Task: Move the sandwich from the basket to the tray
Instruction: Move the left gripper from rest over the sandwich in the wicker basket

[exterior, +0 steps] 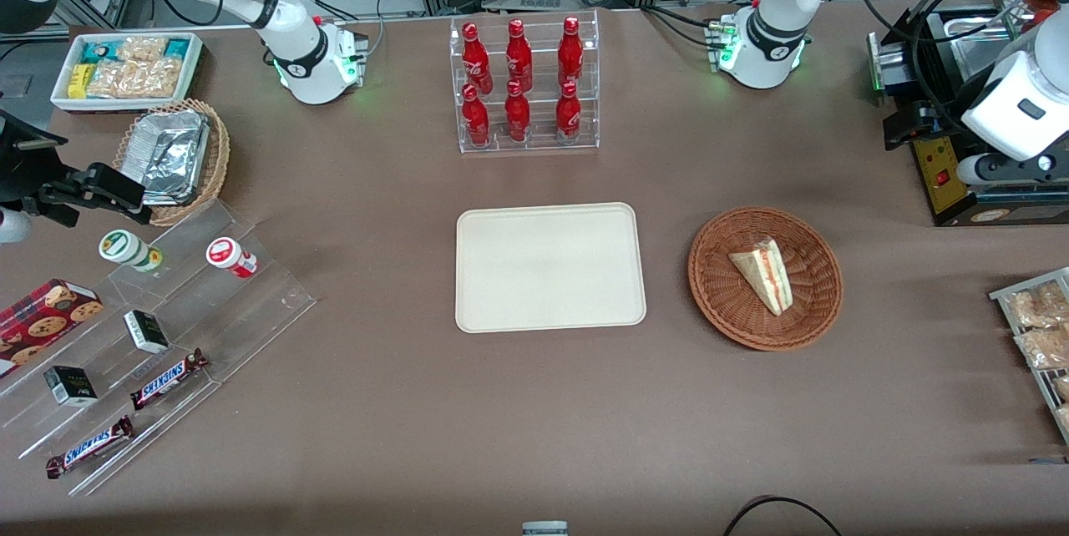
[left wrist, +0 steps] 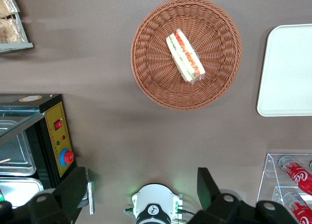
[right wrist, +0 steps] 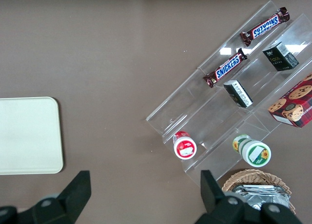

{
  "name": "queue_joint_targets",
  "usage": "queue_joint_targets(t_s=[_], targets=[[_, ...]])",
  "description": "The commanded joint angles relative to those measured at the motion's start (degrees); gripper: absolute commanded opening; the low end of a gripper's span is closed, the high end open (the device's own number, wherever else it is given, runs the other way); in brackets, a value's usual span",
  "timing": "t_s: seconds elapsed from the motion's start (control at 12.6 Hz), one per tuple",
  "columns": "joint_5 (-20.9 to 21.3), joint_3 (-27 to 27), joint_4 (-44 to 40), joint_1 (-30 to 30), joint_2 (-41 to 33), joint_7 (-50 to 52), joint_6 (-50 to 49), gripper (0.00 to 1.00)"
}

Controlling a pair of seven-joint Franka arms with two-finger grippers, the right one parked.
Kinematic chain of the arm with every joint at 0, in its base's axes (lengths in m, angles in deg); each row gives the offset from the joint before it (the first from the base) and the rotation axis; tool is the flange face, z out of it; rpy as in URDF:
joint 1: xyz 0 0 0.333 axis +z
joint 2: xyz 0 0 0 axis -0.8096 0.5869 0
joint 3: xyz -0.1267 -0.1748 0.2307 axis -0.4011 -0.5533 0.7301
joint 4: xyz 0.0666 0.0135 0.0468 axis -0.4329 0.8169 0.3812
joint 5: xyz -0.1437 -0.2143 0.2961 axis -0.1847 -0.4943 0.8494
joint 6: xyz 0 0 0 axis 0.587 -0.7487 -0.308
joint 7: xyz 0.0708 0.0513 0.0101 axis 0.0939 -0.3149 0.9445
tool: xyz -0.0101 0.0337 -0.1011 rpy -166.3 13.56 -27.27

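Note:
The sandwich (exterior: 765, 272), a wrapped white wedge with red and pale stripes, lies in the round reddish-brown wicker basket (exterior: 727, 302). Both also show in the left wrist view, the sandwich (left wrist: 185, 56) in the basket (left wrist: 151, 72). The cream tray (exterior: 549, 266) lies flat beside the basket, toward the parked arm's end, with nothing on it; its edge shows in the left wrist view (left wrist: 287, 72). My left gripper (exterior: 904, 127) hangs high over the working arm's end of the table, farther from the front camera than the basket. It is open and empty (left wrist: 141, 194).
A clear rack of red bottles (exterior: 522, 85) stands farther from the front camera than the tray. A black machine with a red button (exterior: 944, 169) and a rack of snack packets (exterior: 1040, 327) sit at the working arm's end. A clear stand of snacks (exterior: 142, 336) sits at the parked arm's end.

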Motion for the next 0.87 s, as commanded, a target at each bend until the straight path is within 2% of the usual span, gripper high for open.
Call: queue_joint_targets(t_s=[0.0,0.32,0.79], targets=[[-0.51,0.35,-0.54,-0.81,0.87,-0.46,0.73,1.00],[-0.50,0.27,5.15,-0.90,2.46,-0.29,4.32,1.00],[-0.50,0.27,23.42,-1.69,2.37,-0.29,25.56,1.00]])
